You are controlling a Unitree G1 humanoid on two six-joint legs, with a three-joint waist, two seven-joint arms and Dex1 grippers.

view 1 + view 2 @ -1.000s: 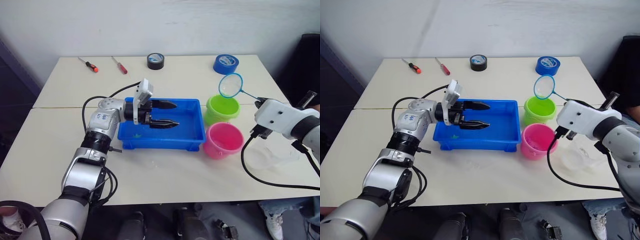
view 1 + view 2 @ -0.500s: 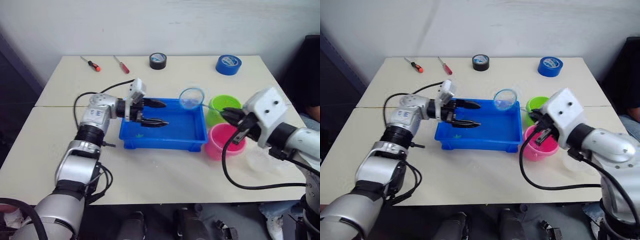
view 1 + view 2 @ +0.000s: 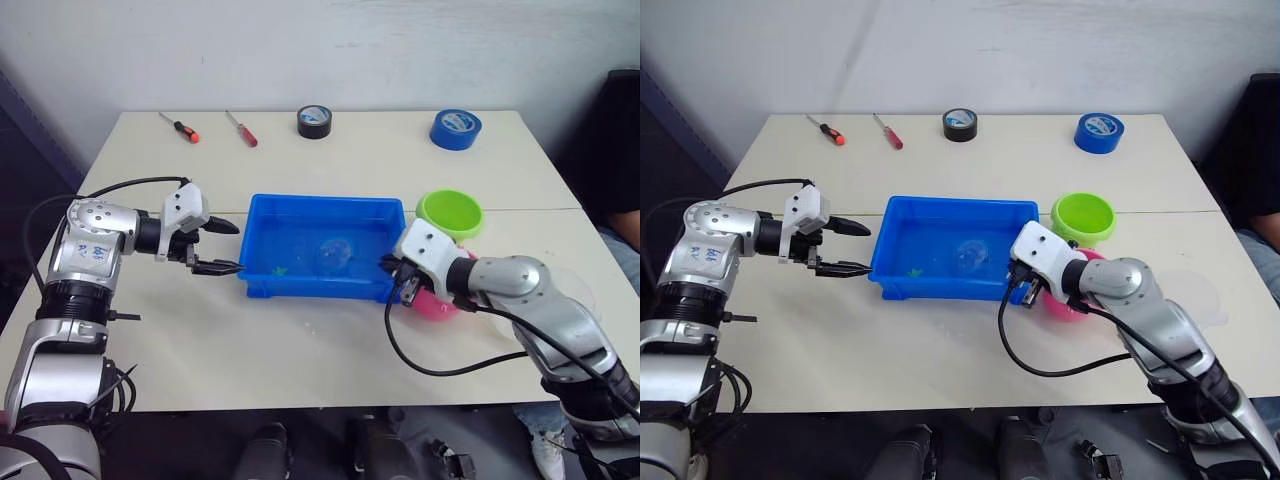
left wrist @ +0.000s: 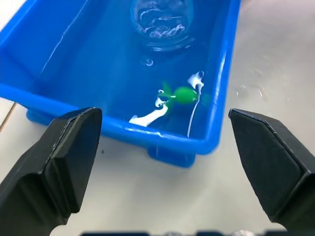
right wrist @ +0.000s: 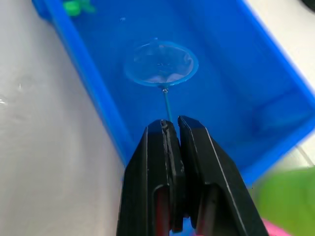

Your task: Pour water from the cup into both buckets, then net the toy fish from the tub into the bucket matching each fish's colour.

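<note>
While the left gripper (image 3: 222, 247) hovers wide open and empty beside the tub (image 3: 262, 285), the right gripper (image 3: 393, 270) reaches over its rim. Its wrist view shows fingers (image 5: 157, 162) pinched on the net (image 5: 161, 63) dipped in the tub.

Glossy blue plastic tub (image 3: 300, 285), fine-mesh net (image 5: 161, 63)

No legible txt, labels, brand marks or nos. anywhere. Blue tape roll (image 3: 454, 128) has a white mark on top, black tape roll (image 3: 313, 121) a pale patch on its top face; both too small to read.
</note>
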